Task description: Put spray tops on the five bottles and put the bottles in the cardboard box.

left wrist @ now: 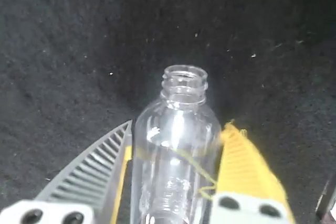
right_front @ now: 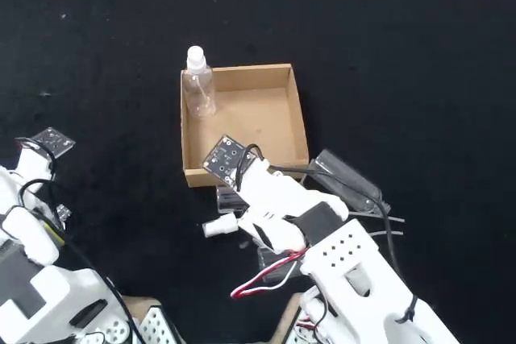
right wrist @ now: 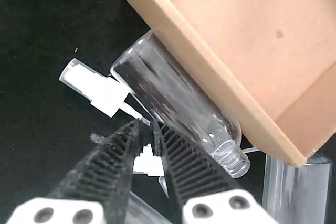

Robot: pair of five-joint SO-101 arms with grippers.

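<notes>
A topped bottle (right_front: 197, 82) stands in the far corner of the box (right_front: 185, 134); the high view shows this best. The right wrist view shows more of what the arm mostly covers from above. A side bottle (right wrist: 178, 108) lies on the table, pressed against the outside of the box wall, and its neck is open. Just beside it lies a spray top (right wrist: 97, 90). Its thin tube runs to the tips of the right gripper (right wrist: 149, 124), whose fingers are squeezed together above the tube. A small white piece (right wrist: 147, 163) sits under those fingers, and I cannot tell what it is. The left wrist view shows a bare bottle (left wrist: 176, 145) with no top. It is between the grey and yellow fingers of the left gripper (left wrist: 178, 127), over the black table (right_front: 403, 78). The high view shows the left arm (right_front: 32, 231) at the near left edge, well apart from the box. More clear bottles (right_front: 347, 179) lie near the box's near right corner.
</notes>
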